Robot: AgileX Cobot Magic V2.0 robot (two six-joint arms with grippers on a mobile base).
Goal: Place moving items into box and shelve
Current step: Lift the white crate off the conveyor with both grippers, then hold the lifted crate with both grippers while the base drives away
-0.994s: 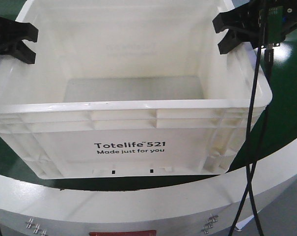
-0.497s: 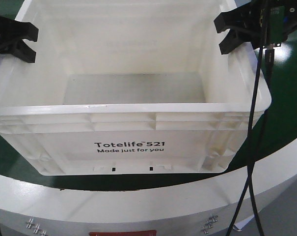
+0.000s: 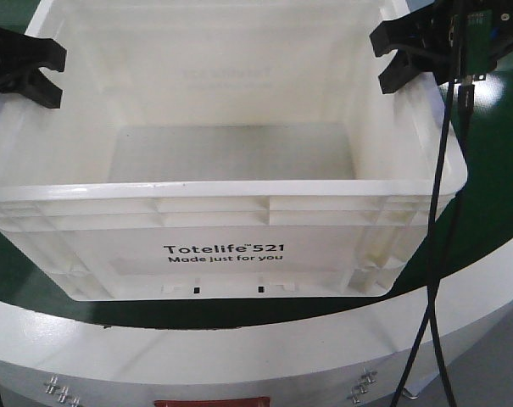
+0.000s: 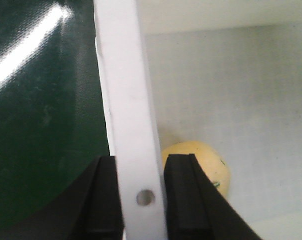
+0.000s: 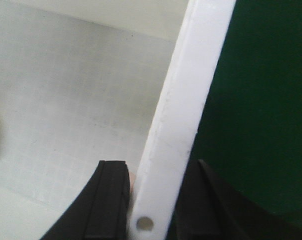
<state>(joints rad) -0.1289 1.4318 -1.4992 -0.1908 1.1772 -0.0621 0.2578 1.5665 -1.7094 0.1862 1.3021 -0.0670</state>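
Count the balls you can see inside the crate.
1: a cream ball on the crate floor, beside the left gripper. Others may be hidden.

We log a dark green tabletop (image 3: 493, 212) with a curved white border; the box (image 3: 222, 229) sits over the green, contact unclear.

Bright and even up front, bleaching the rim of the white box (image 3: 239, 188) but keeping its lettering crisp. On the left wrist, slanted streak of glare across the dark green surface (image 4: 36, 100), black fingers (image 4: 185, 200) soft, out of focus. Right wrist dimmer, grainy, blurred close in
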